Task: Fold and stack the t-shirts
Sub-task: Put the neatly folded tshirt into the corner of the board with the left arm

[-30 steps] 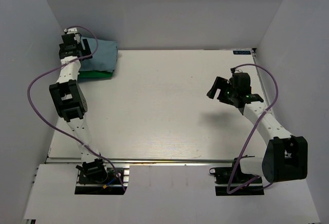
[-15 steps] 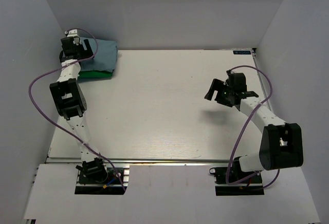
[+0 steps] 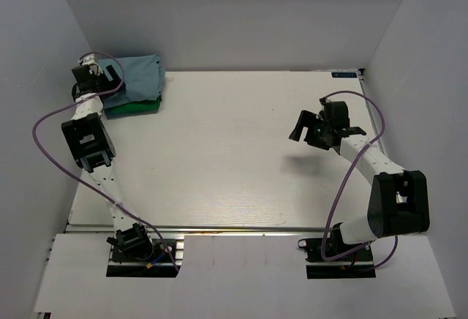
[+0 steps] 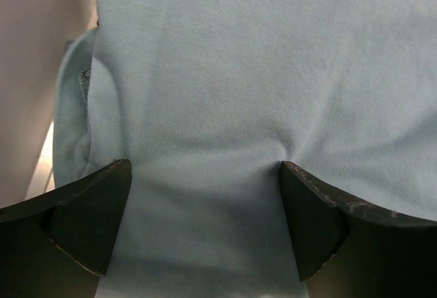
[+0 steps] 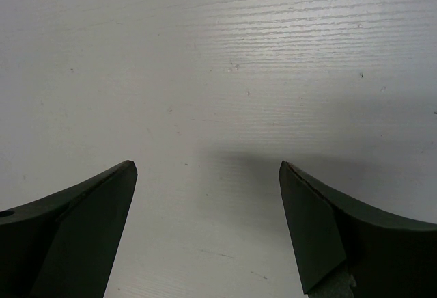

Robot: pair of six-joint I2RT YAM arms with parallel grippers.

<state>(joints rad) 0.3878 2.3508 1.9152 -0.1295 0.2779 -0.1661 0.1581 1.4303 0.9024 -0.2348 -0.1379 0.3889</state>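
The blue-grey t-shirt lies folded on top of the folded green t-shirt in the far left corner of the table. My left gripper is at the left edge of this stack. In the left wrist view the left gripper is open, its fingertips wide apart and pressing down on the blue-grey cloth, which puckers at the tips. My right gripper is open and empty, held above bare table on the right; it also shows in the right wrist view.
Grey walls close in the table at the left, back and right. The shirt stack sits close against the left and back walls. The white wood-grain table spreads between the two grippers. Purple cables loop beside both arms.
My left gripper has moved slightly nearer along the stack, and the blue-grey shirt has shifted a little left. My right arm's elbow has drawn in; its gripper stays almost in place.
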